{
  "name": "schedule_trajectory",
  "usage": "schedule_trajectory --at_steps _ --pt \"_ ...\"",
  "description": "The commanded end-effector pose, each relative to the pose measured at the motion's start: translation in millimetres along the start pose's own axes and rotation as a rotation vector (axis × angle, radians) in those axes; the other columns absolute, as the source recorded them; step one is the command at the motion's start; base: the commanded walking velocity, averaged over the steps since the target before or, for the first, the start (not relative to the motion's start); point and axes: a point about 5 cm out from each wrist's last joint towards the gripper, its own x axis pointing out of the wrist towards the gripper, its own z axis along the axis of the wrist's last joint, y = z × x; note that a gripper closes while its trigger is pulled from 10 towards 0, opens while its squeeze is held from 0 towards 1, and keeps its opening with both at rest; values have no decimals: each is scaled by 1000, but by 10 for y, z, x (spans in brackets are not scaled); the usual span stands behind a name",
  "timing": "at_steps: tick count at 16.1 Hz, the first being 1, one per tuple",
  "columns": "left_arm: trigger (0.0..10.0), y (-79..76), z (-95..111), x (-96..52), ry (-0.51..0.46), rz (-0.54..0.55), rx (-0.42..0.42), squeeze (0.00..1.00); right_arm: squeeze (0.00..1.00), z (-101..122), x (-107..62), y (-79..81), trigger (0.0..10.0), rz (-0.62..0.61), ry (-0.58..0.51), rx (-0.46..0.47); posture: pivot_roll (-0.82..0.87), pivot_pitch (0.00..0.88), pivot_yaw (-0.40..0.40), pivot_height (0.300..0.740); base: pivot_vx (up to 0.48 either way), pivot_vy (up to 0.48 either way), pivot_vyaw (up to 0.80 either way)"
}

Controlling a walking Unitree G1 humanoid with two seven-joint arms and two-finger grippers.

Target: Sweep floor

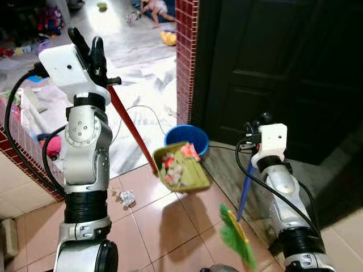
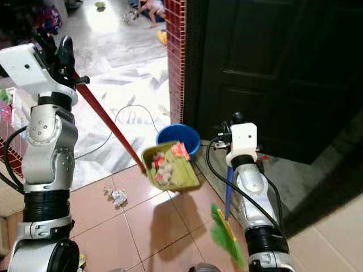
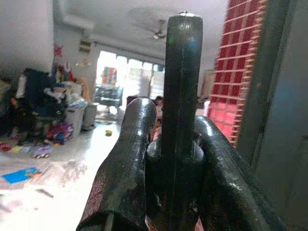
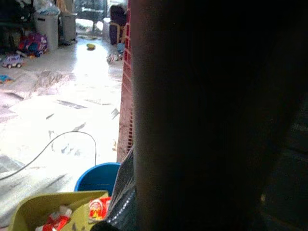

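Note:
My left gripper (image 1: pixel 89 50) is raised high and shut on the red handle (image 1: pixel 128 122) of an olive-green dustpan (image 1: pixel 182 168). The pan hangs tilted above the tiles, loaded with red and white scraps, right beside a blue bucket (image 1: pixel 188 137). In the left wrist view the fingers (image 3: pixel 130 159) clamp the dark handle end. My right gripper (image 1: pixel 256 126) is shut on the blue shaft (image 1: pixel 245 190) of a broom whose green bristles (image 1: pixel 237 238) hover low over the floor. A crumpled paper ball (image 1: pixel 127 197) lies on the tiles by my left arm.
A red brick pillar (image 1: pixel 186 56) and a dark door (image 1: pixel 283 73) stand straight ahead. A thin cable (image 1: pixel 142 109) loops over the pale floor beyond. A low brick ledge (image 1: pixel 22 158) runs at the left. Far back lie toys and a person (image 1: pixel 154 7) on the floor.

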Motion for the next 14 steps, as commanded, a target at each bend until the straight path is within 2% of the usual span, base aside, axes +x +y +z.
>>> schedule_trajectory --at_steps 1,14 --pt "10000 13 269 85 -138 13 1 0 0 97 35 34 10000 14 -49 1 -20 0 10 740 480 0 0" --pt "10000 -17 278 107 -157 19 -2 0 0 87 26 71 10000 53 -46 10 -19 0 2 740 479 0 0"
